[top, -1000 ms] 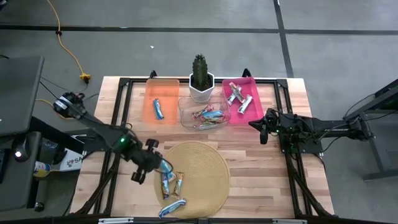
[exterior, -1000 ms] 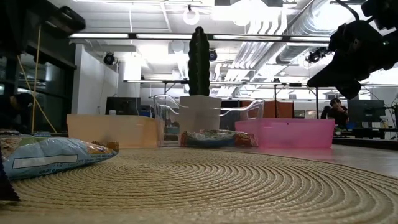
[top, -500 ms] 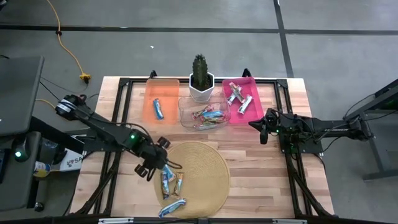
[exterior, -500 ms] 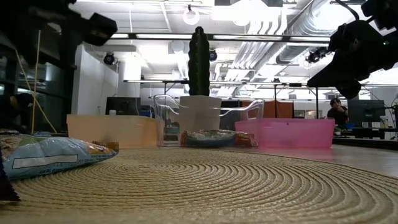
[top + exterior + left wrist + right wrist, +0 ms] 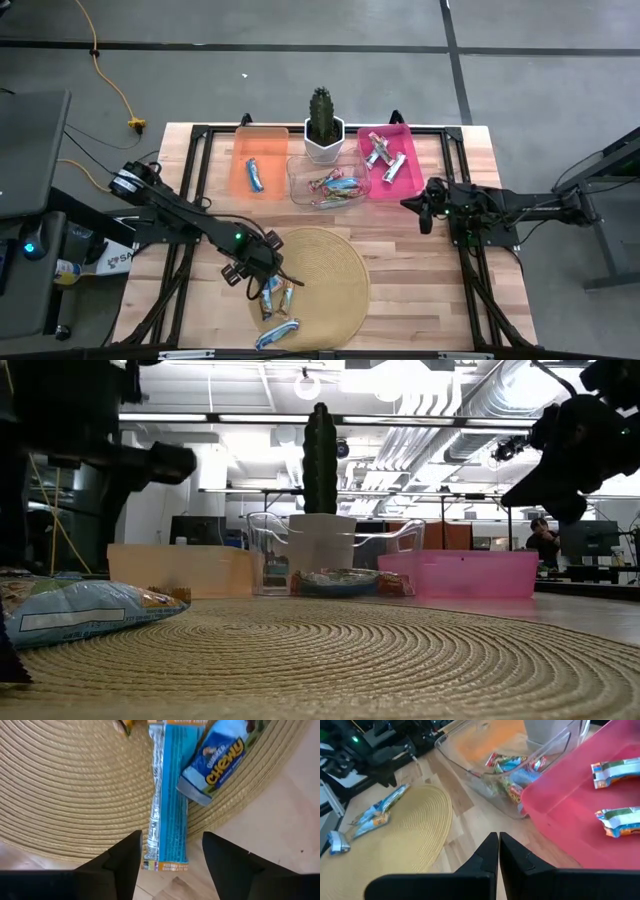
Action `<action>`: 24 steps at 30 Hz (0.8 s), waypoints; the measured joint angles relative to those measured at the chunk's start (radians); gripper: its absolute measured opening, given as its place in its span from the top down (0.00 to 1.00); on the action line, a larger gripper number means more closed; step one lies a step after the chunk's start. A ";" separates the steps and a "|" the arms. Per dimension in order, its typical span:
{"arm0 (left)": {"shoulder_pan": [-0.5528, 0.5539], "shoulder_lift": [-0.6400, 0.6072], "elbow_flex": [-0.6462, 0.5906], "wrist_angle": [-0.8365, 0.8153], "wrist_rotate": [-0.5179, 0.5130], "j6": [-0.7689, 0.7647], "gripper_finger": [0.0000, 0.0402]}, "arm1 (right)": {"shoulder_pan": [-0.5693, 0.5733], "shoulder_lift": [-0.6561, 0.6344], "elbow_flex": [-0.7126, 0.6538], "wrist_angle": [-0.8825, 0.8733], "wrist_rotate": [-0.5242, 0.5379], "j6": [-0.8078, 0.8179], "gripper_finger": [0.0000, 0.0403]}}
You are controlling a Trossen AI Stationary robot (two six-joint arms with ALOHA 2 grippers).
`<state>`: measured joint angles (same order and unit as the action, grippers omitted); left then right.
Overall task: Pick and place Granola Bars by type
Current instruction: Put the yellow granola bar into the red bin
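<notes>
Left gripper (image 5: 262, 277) hovers over the left edge of the round woven mat (image 5: 335, 270), jaws spread, nothing held. In its wrist view the dark fingers (image 5: 122, 862) straddle the end of a blue foil bar (image 5: 170, 795) lying flat on the mat, end hanging past the mat's rim. Just beside it, a blue-and-white bar (image 5: 217, 762) reads "chewy" in yellow; brand line above too small to read. High view: small cluster of bars (image 5: 275, 298) on the mat's left part, one more blue-white bar (image 5: 278, 333) at the mat's front edge.

Back of table, left to right: orange bin (image 5: 259, 160) with one blue bar (image 5: 254, 175); clear bin (image 5: 328, 180) with several mixed wrappers; cactus in white pot (image 5: 323, 125) behind it; pink bin (image 5: 387, 152) with three silver-white bars (image 5: 385, 157). Wrapper text in the bins not legible.

Right gripper (image 5: 424, 215) sits above the table's right side, just in front of the pink bin, fingers pressed together, empty.
</notes>
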<state>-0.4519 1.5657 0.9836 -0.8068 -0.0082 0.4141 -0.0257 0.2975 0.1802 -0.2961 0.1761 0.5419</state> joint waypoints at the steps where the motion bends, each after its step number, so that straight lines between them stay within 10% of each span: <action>1: 0.000 0.004 0.000 0.002 0.001 -0.001 0.50 | 0.000 -0.008 0.000 -0.001 0.000 0.000 1.00; 24: 0.001 0.005 -0.082 0.096 -0.008 -0.019 0.53 | 0.000 -0.295 0.003 -0.125 0.029 -0.045 1.00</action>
<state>-0.4507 1.5707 0.9016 -0.7104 -0.0157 0.3954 -0.0254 0.0025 0.1837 -0.4215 0.2046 0.4967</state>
